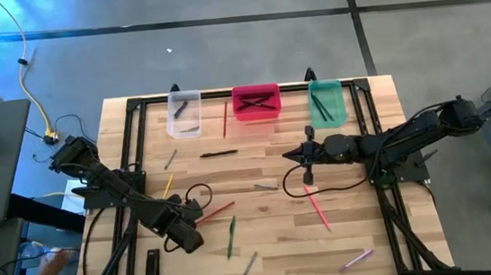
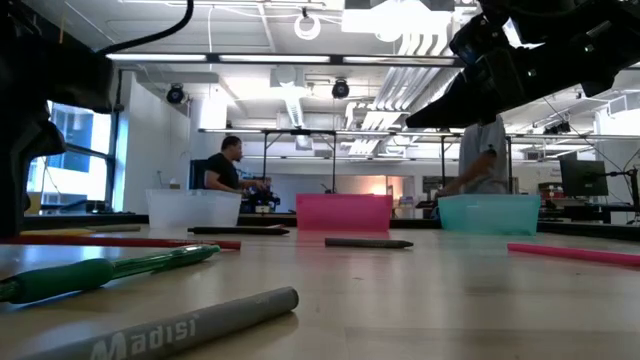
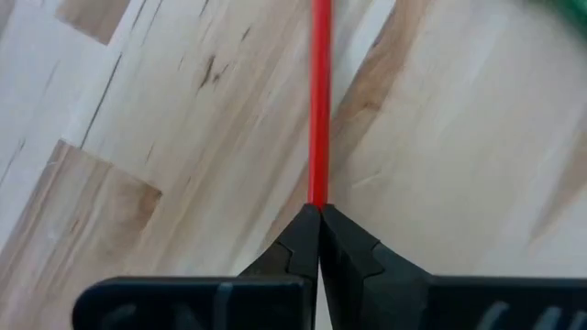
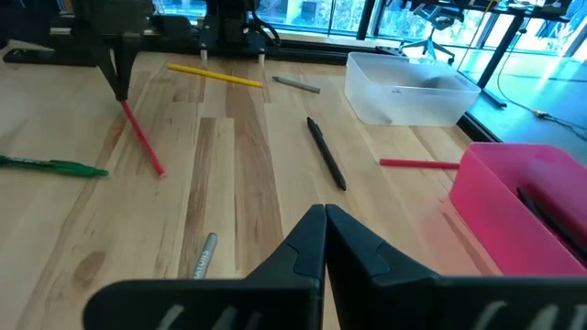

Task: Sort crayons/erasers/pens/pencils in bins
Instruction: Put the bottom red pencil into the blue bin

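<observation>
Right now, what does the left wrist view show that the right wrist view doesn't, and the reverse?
Left wrist only: the left pincer seen close up, shut on the end of the thin red stick.
Right wrist only: the clear plastic bin, the pink-red plastic bin, the green pen, the black pen and the shut right pincer.
Both: the red stick and the wooden table.

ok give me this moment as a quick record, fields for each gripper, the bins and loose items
left gripper: left gripper shut on thin red stick, low at the table's front left
right gripper: right gripper shut, empty, raised in front of the bins
bins: clear plastic tub, pink-red plastic tub, translucent green plastic tub, in a row at the back edge
loose items: green pen, pink stick, black pen
</observation>
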You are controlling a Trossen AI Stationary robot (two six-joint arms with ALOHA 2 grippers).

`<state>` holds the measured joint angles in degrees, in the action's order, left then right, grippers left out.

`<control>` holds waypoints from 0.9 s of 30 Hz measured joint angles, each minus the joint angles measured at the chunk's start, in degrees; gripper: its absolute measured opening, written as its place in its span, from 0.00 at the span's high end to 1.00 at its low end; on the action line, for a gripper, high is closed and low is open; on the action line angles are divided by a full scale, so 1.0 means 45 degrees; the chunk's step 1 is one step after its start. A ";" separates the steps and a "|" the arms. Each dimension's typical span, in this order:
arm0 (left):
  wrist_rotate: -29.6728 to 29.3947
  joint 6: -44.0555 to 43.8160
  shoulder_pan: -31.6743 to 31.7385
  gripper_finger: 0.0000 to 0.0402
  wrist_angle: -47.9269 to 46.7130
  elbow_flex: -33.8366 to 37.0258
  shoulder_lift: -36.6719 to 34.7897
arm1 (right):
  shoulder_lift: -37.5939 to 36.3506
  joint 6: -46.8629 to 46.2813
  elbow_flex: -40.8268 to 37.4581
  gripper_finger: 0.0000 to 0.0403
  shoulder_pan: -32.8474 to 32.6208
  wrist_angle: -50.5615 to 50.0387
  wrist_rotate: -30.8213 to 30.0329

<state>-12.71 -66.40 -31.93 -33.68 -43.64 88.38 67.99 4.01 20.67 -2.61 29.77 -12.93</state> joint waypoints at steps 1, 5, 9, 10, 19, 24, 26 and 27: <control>-0.0105 -0.0077 -0.0042 0.99 0.0007 0.0000 -0.0071 | 0.0005 -0.0106 0.0000 1.00 0.0000 0.0001 0.0000; -0.0596 -0.0271 -0.0309 1.00 0.0230 -0.0001 -0.0202 | 0.0005 -0.0591 0.0000 1.00 0.0000 -0.0004 0.0005; -0.1225 -0.0541 -0.0521 1.00 0.0426 -0.0015 -0.0219 | 0.0145 -0.1123 0.0005 1.00 -0.0009 0.0001 0.0010; -0.1353 -0.0541 -0.0563 1.00 0.0608 -0.0015 -0.0219 | 0.0272 -0.1304 0.0005 1.00 -0.0010 0.0007 0.0010; -0.1886 -0.0403 -0.0684 1.00 0.1158 -0.0024 -0.0219 | 0.3362 -0.2700 0.0010 1.00 -0.0456 0.2628 0.0611; -0.0879 -0.0120 -0.0414 0.99 0.1769 -0.0029 -0.0088 | 0.4841 -0.2935 0.0179 1.00 -0.0665 0.3838 0.1277; -0.0564 0.0012 -0.0326 0.96 0.2003 -0.0035 -0.0088 | 0.5203 -0.2933 0.0382 1.00 -0.0699 0.3834 0.1316; -0.0549 0.0040 -0.0310 0.94 0.1967 -0.0039 -0.0088 | 0.5357 -0.2927 0.0486 1.00 -0.0703 0.3840 0.1316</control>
<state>-15.18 -66.22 -33.32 -24.83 -43.81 87.99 92.09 -9.15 22.85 -5.77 47.05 -7.01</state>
